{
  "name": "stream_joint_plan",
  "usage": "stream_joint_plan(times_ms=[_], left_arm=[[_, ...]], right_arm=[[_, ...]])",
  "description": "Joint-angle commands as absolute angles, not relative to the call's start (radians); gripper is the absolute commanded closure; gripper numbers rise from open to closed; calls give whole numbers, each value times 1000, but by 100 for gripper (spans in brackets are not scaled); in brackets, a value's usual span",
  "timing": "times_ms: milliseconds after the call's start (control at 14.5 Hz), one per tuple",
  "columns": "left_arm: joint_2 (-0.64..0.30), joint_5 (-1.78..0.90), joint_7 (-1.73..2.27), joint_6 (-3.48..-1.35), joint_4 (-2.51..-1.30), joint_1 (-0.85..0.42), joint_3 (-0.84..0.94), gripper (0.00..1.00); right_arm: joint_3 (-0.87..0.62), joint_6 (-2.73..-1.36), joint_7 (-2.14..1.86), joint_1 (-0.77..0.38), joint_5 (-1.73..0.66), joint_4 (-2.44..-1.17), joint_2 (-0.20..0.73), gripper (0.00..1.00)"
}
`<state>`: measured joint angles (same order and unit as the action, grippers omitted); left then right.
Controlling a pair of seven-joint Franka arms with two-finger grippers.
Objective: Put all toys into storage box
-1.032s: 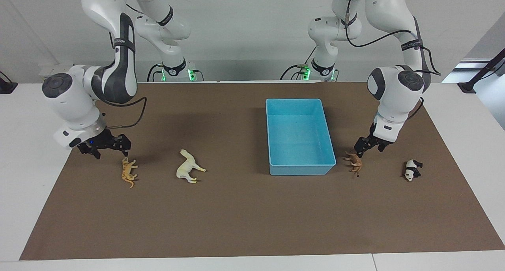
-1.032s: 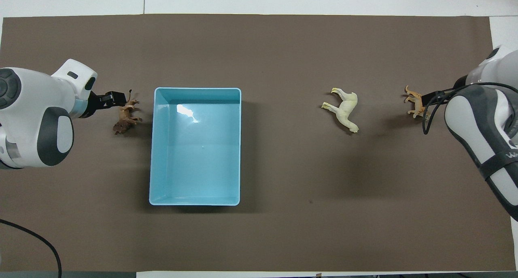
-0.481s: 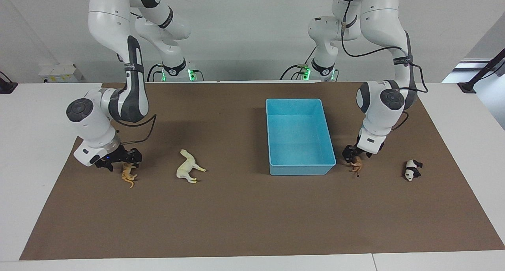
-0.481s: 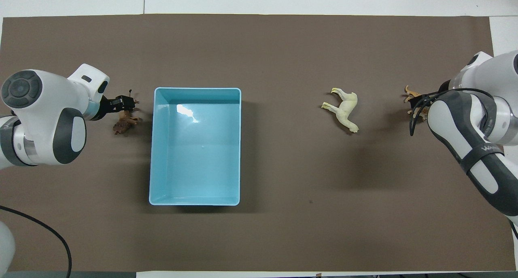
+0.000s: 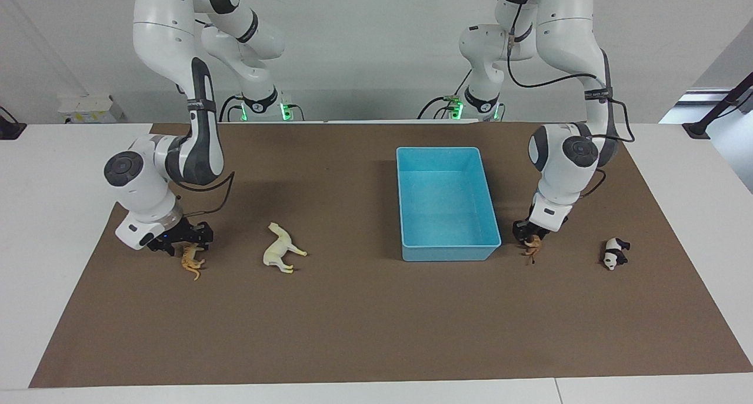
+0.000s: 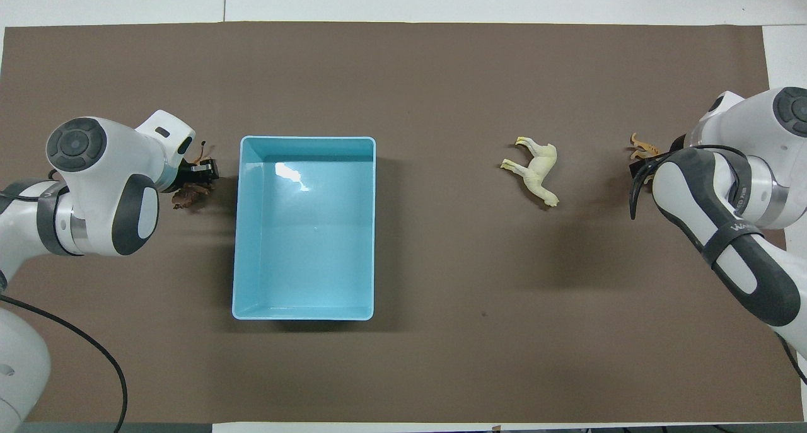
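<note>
Four toys lie on the mat (image 5: 353, 333), one storage box (image 5: 450, 253) empty

Brown mat (image 5: 353, 321) — white table (image 5: 41, 216)

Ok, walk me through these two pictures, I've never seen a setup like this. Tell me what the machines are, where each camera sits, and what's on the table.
These are two white robot arms at a table with a brown mat. One picture is taken from across the table, facing the arms. The other looks down from above their own end, so the sides are swapped between them.

On the mat stands a light blue storage box, with nothing in it. Four toy animals lie around it: a tiger, a cream horse, a brown animal and a panda.

Each arm ends in a two-finger tool. The left tool is down at the brown animal, beside the box. The right tool is down at the tiger, toward the right arm's end. Whether either has gripped its toy cannot be told; both toys look to be on the mat.
</note>
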<state>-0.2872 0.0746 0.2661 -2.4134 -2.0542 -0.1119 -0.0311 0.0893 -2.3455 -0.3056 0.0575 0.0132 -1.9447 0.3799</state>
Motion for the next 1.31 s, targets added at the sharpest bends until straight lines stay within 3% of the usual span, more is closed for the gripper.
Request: stream_joint_plan(times_ms=[0, 138, 413, 550, 757, 825, 894, 1238], left_arm=[[-272, 91, 256, -2306, -1987, -109, -34, 100], [-250, 83, 265, -2156, -1881, -123, -28, 100], [-219, 78, 449, -1869, -1659, -221, 3, 100], [-181, 78, 599, -1821, -1643, -271, 41, 100], [-163, 78, 806, -1819, -1658, -388, 54, 100], [-158, 75, 822, -1818, -1669, -403, 57, 61], [-149, 71, 819, -1821, -1686, -413, 58, 1], [-146, 67, 801, -1821, -1689, -404, 57, 0]], right_arm=[[84, -2402, -328, 63, 8, -1982, 376, 41], [84, -2401, -313, 64, 2, -1982, 376, 97], [84, -2387, -278, 63, 2, -1965, 373, 100], [83, -2363, -273, 61, 2, -1953, 358, 100], [81, -2193, -259, 49, 2, -1846, 293, 100], [81, -2130, -259, 49, 3, -1806, 270, 100], [80, -2064, -258, 48, 3, -1764, 249, 100], [25, -1739, -175, 41, 3, -1511, 216, 100]])
